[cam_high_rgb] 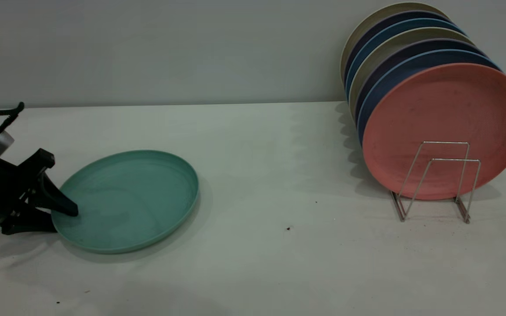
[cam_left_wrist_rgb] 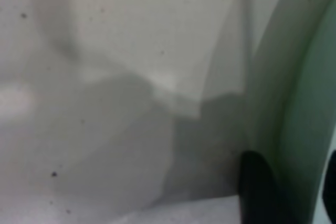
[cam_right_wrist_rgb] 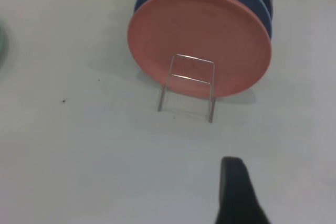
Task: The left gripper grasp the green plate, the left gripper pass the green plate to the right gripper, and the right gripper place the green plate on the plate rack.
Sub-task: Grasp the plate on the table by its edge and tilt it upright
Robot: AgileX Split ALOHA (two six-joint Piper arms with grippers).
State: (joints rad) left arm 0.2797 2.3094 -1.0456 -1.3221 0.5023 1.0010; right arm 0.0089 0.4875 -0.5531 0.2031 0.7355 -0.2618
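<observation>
The green plate (cam_high_rgb: 130, 199) lies on the white table at the left. My left gripper (cam_high_rgb: 63, 219) is at its near-left edge with its jaws open. One finger (cam_high_rgb: 62, 204) reaches over the rim into the plate, and the other sits low outside the rim. In the left wrist view the rim (cam_left_wrist_rgb: 294, 145) runs between the two dark fingertips (cam_left_wrist_rgb: 257, 187). The plate rack (cam_high_rgb: 433, 184) stands at the right. My right gripper (cam_right_wrist_rgb: 289, 203) is out of the exterior view. It hovers above the table in front of the rack (cam_right_wrist_rgb: 186, 85), with only one finger (cam_right_wrist_rgb: 237, 192) showing.
A salmon-pink plate (cam_high_rgb: 446, 127) stands upright in the rack, with several blue, dark and beige plates (cam_high_rgb: 393, 52) behind it. Two wire loops in front of the pink plate hold nothing. A grey wall runs along the table's back edge.
</observation>
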